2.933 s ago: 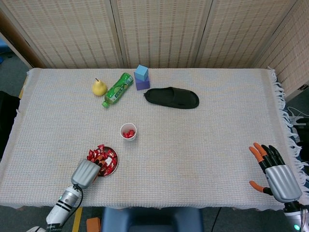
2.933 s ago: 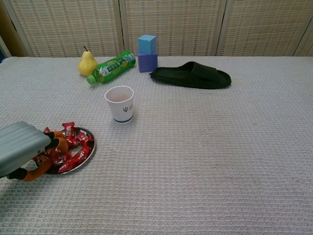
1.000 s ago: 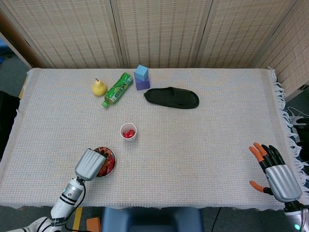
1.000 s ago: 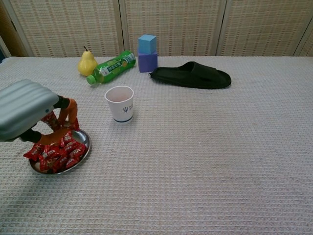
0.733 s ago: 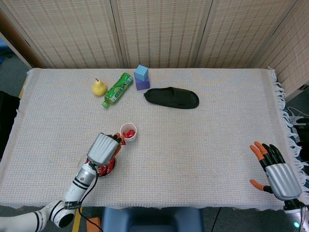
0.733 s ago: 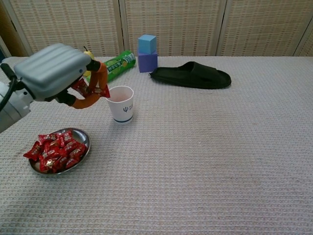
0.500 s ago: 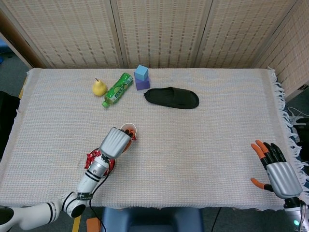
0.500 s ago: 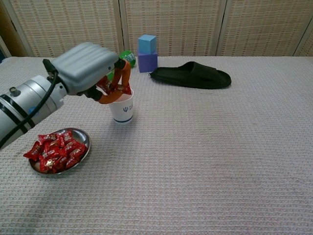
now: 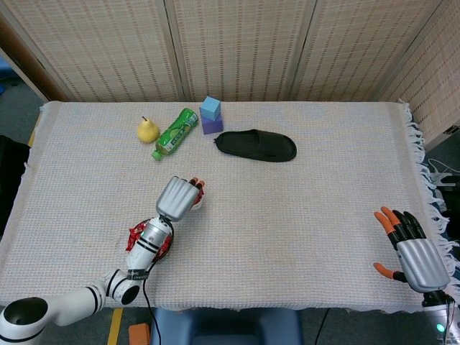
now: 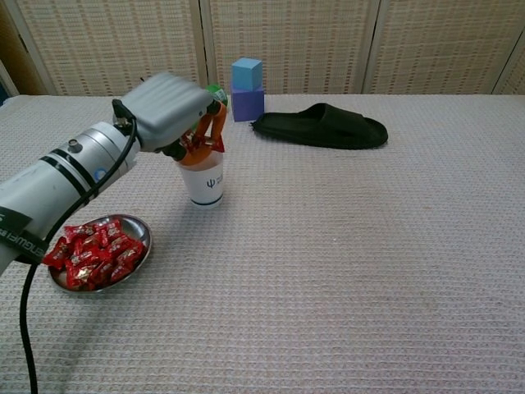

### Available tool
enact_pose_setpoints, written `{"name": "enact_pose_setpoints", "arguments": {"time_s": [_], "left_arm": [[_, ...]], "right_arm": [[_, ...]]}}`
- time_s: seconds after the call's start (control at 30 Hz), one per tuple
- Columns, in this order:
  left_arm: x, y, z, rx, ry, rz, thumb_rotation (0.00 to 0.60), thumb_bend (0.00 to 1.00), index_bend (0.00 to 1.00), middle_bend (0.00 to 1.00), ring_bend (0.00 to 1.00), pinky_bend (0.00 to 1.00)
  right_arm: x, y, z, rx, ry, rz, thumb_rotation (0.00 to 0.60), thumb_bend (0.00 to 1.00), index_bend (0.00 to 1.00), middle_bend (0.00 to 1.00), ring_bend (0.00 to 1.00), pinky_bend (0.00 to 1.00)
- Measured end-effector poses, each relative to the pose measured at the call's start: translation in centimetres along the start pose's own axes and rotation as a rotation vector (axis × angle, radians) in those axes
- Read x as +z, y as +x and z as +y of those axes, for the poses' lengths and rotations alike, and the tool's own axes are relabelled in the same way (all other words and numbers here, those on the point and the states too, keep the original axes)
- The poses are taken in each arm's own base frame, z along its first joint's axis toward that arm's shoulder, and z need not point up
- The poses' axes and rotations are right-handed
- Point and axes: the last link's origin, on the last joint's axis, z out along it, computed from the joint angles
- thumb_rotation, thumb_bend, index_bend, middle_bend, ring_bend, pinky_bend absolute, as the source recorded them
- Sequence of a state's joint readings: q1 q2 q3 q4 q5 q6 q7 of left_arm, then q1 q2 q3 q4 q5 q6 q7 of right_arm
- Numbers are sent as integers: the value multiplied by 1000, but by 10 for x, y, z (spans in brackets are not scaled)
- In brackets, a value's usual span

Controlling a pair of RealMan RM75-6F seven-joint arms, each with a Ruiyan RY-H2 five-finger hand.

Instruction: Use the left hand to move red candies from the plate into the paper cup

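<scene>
The red candies [image 10: 97, 251] are small, glossy, crinkled foil-wrapped pieces, heaped on a shallow round metal plate [image 10: 144, 232] near the table's front edge at about 7 o'clock from the table centre. One red candy [image 10: 199, 141] is pinched in the orange-tipped fingers of the left hand [image 10: 175, 111], directly above the mouth of the paper cup [image 10: 204, 183]. The wrapper's twisted end shows beside the fingertips at the cup rim. The cup already holds some red candies.

The paper cup is white, tapered and upright, with a small blue mark and band on its wall. It stands at about 1 o'clock from the plate, apart from it.

The left hand has a ribbed grey back shell and sits on a silver forearm with black bands. The right hand [image 9: 411, 249], of the same make, hovers at the table's near right corner, about 4 o'clock, fingers spread, grasping nothing.

The table [image 9: 323, 208] is covered by a pale waffle-weave cloth with a fringe on its right edge.

Toward 11 to 12 o'clock lie a yellow pear [image 9: 147, 130], a green plastic bottle [image 9: 175, 132] on its side, a light blue cube stacked on a purple cube [image 9: 210, 116], and a black slipper [image 9: 256, 145]. Woven panel screens stand behind.
</scene>
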State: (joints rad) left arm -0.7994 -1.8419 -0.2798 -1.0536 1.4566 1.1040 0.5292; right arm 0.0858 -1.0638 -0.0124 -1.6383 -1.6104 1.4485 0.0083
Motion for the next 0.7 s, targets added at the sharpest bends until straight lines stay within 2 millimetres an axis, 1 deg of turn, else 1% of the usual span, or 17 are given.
{"name": "enact_pose_setpoints", "arguments": {"time_s": [0.1,0.2,0.37,0.43,0.7], "left_arm": [[-2,-8,-5,0,6,-24,600,395,506,543,814,1000],[-5,-15,-5,4,0,-50,600,395,435,485,814,1000],[-5,-14,-1,-1,-7,-34,600,395,275,343,812,1000],[-4,-12,1,-5,-9,-23,600,394,238,314,810,1000],[-8,-5,4,-17,-17,-7,600,393,212,296,809,1000]], "right_arm": [[1,-1,0,-2,-3,0,600,44,0,0,0,0],[1,-1,0,-3,-4,-2,600,44,0,0,0,0],[1,-1,-1,-2,-6,2,600,44,0,0,0,0],[1,-1,-1,-2,-5,0,600,44,0,0,0,0],[-1,0,-1,1,3,7,600,44,0,0,0,0]]}}
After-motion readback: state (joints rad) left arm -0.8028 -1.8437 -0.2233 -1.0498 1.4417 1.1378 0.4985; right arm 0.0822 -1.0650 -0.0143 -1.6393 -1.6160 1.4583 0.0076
